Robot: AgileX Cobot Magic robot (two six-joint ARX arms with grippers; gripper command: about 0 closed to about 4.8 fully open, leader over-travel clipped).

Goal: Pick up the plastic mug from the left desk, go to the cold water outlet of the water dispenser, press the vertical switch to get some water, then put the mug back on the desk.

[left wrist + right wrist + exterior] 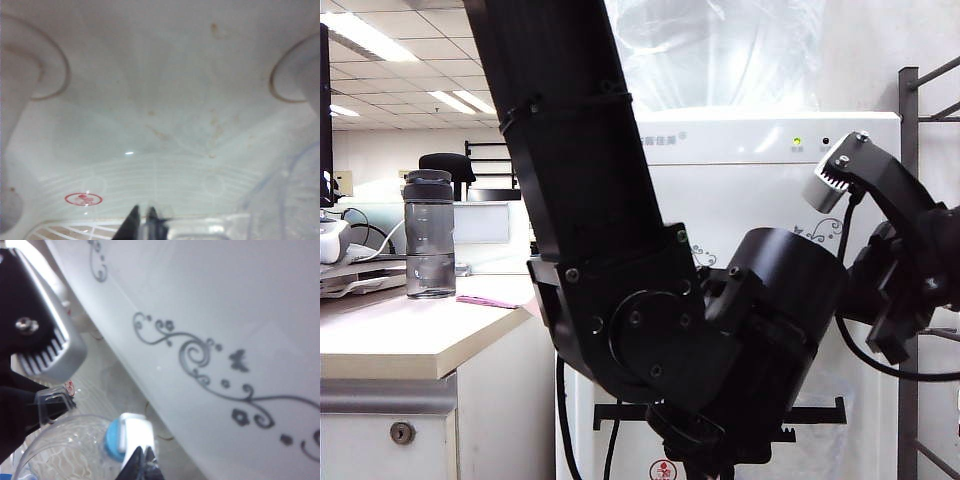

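- You are at the filling step. The plastic mug (pixel 65 455) is off the tabletop (pixel 410 335) and up in the tap recess of the water dispenser (pixel 740 190).
- Your left hand (pixel 145 220) is closed narrow. In the right wrist view a clear loop of the mug's handle sits pinched at its dark tips, so I read it as holding the mug by the handle.
- The cold water outlet (pixel 114 440), the one with the light blue collar, shows just at the mug's rim. Whether the spout is squarely over the opening I cannot tell.
- I see some water in the mug but none running from the tap.
- Your right hand (pixel 142 460) is just beside the vertical switch (pixel 136 427), with its fingertips drawn together and nothing between them. Contact with the lever is not clear.
- Next move, as I judge it: push that white lever with the closed right fingertips, and keep the left hand steady so the mug catches the stream.
- Check that you are on the blue-collared tap and not the other one. Press gently, because the lever is thin and the tips could slide off it.
- Setting the mug back on the tabletop is yet to come.
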